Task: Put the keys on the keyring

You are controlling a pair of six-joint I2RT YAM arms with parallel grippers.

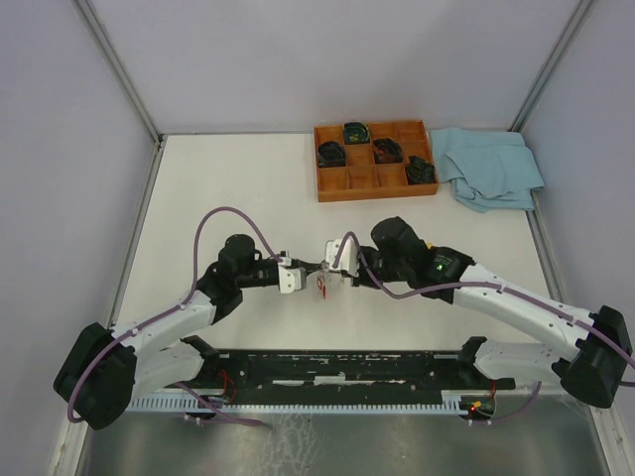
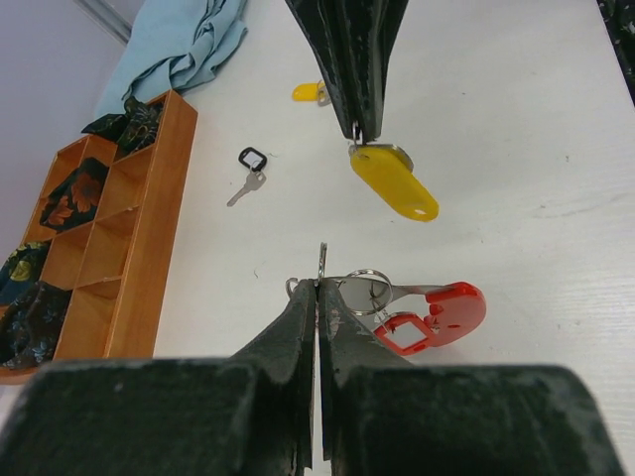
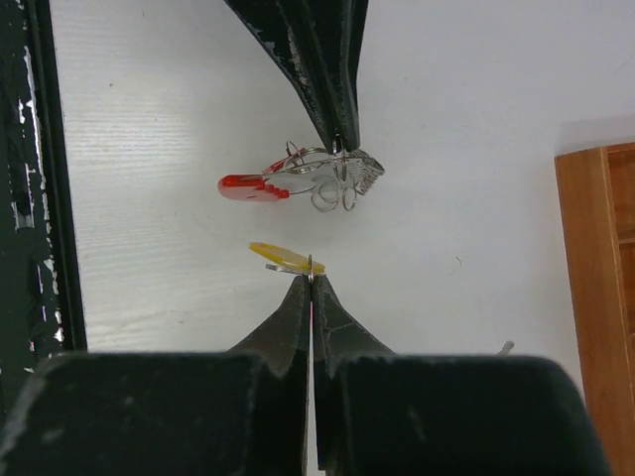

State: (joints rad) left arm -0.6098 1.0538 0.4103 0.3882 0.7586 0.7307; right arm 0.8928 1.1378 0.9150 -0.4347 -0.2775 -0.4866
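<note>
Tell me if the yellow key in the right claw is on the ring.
No, the yellow key hangs apart from the ring in the left claw.

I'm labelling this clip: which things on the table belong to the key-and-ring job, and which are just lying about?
For the job:
keyring, red piece attached
yellow key, held near it
second yellow key, on the table

Lying about:
plain key with black loop
wooden tray
blue cloth

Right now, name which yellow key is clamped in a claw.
The yellow key hanging from the right claw; the other yellow key lies loose on the table.
</note>
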